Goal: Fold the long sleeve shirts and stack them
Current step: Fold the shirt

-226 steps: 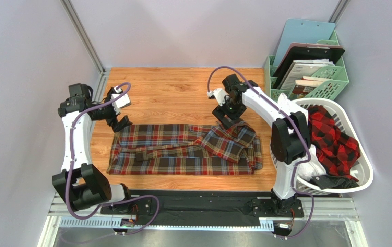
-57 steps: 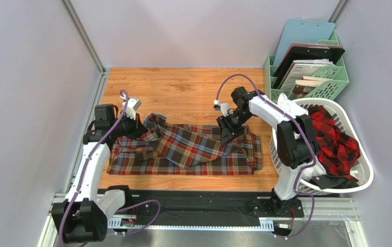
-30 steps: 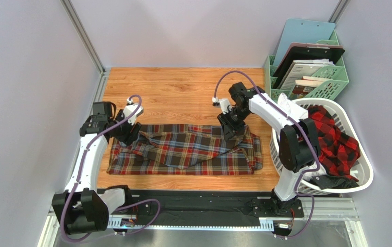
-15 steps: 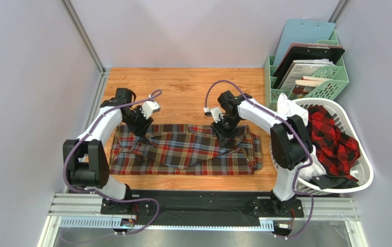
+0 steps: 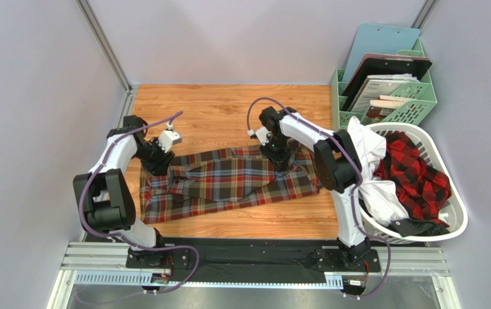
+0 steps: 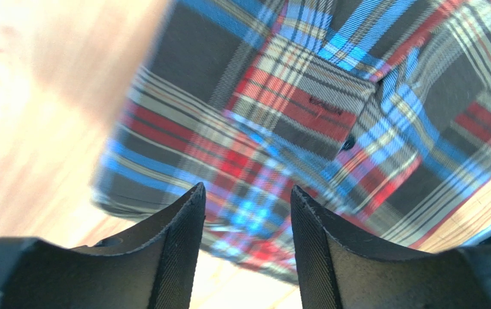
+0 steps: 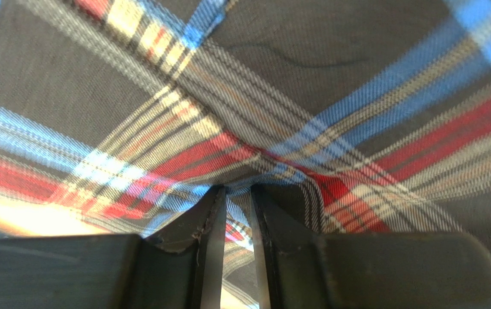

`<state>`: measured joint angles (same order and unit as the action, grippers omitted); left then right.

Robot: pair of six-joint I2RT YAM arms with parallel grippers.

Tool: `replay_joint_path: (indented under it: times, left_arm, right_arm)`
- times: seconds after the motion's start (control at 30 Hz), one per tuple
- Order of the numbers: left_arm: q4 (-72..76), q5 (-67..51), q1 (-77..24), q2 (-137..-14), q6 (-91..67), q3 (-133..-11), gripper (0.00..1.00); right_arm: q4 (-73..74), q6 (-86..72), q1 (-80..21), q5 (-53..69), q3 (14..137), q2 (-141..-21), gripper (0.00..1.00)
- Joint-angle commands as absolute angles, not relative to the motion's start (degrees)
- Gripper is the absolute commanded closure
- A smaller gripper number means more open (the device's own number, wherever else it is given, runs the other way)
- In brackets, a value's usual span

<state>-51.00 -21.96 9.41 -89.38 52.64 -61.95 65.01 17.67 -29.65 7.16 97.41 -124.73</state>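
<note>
The right gripper point(image 7: 237, 190) is pinching a thin fold of the tartan shirt point(image 5: 228, 183) that may slip; the left gripper point(image 6: 248, 194) is gaping empty.

Dark tartan shirt point(image 5: 228, 183) lies folded, skewed on table point(image 5: 215, 109); red check shirt point(image 5: 422, 177) crumpled in basket point(image 5: 464, 215)

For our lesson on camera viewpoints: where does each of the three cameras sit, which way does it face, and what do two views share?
Top external: above and behind the bases, looking down on the table, brown plaid shirt and laundry basket; both arms show.
Left wrist: on the left arm, facing down past its open left gripper at the shirt's edge.
Right wrist: close over the shirt; right gripper pinches it.
Shared: all see that shirt.
</note>
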Motion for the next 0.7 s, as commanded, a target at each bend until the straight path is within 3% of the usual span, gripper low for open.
replay_joint_path:
  times: [0.0,0.13,0.2,0.37,0.67]
  left_arm:
    - [-52.6,-30.1,10.4,-83.9,58.0,-64.4,0.41]
    - [-52.6,-29.2,10.0,-84.4,62.9,-64.1,0.42]
    - [-52.6,-28.2,9.4,-84.8,63.8,-64.2,0.43]
    - [-48.7,-23.5,3.6,-86.1,64.9,-62.2,0.46]
    - [-47.3,-8.2,-7.1,-93.1,65.8,-57.5,0.59]
  right_arm:
    - [58.4,24.2,-29.4,-9.9,113.0,-135.2,0.78]
    - [53.4,24.1,-28.3,-18.4,133.9,-141.9,0.78]
    - [51.6,22.4,-27.1,-16.4,135.9,-139.7,0.77]
    - [43.1,20.4,-23.9,-6.6,120.9,-125.3,0.72]
    - [52.5,12.9,-23.6,8.6,109.4,-112.3,0.71]
